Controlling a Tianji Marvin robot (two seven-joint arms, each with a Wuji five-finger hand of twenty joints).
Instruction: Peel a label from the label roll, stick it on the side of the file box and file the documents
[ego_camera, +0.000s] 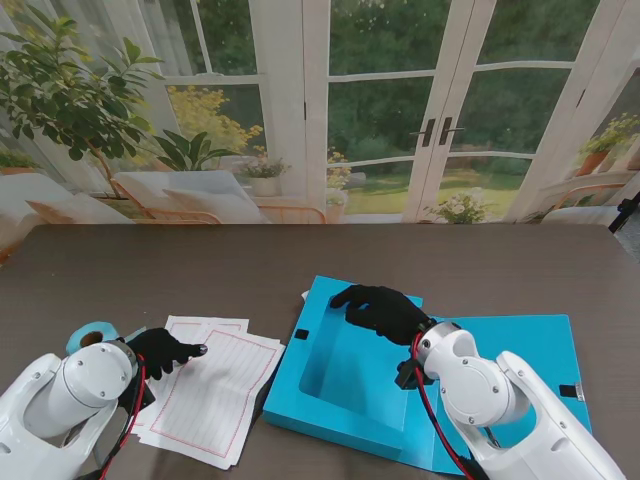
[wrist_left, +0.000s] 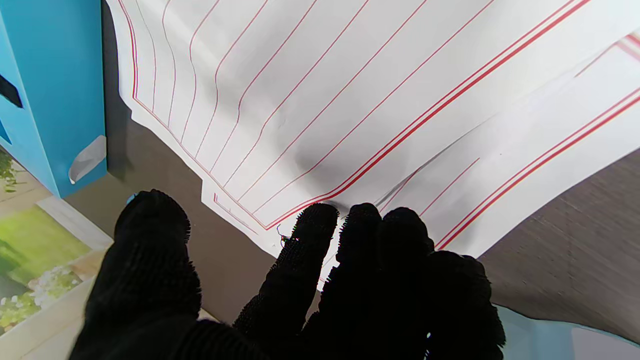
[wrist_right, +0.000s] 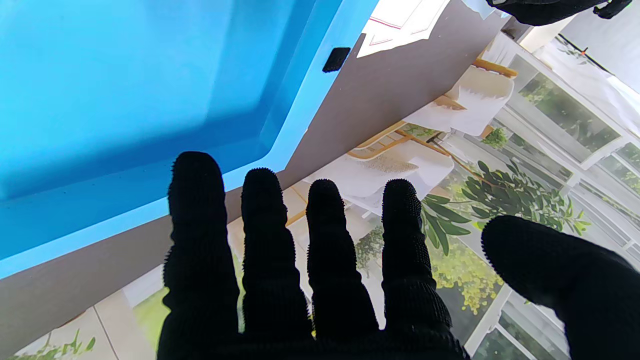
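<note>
Left hand (ego_camera: 160, 350) fingers pressed on documents (ego_camera: 215, 385); right hand (ego_camera: 380, 310) spread; one file box (ego_camera: 345, 365)

No readable text, brand, number or sign anywhere. Documents (ego_camera: 215, 385): red ruled lines and red border only, no writing. File box (ego_camera: 345, 370): plain blue, small black tabs, no lettering. Label on box side (wrist_left: 87, 158): blank, no print legible.

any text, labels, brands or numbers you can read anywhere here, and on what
None can be read.
Documents: only red ruled lines and a red border, no writing.
File box: plain blue with small black tabs, no print; a pale sticker on its side in the left wrist view looks blank.
Label roll: too small to tell.
</note>
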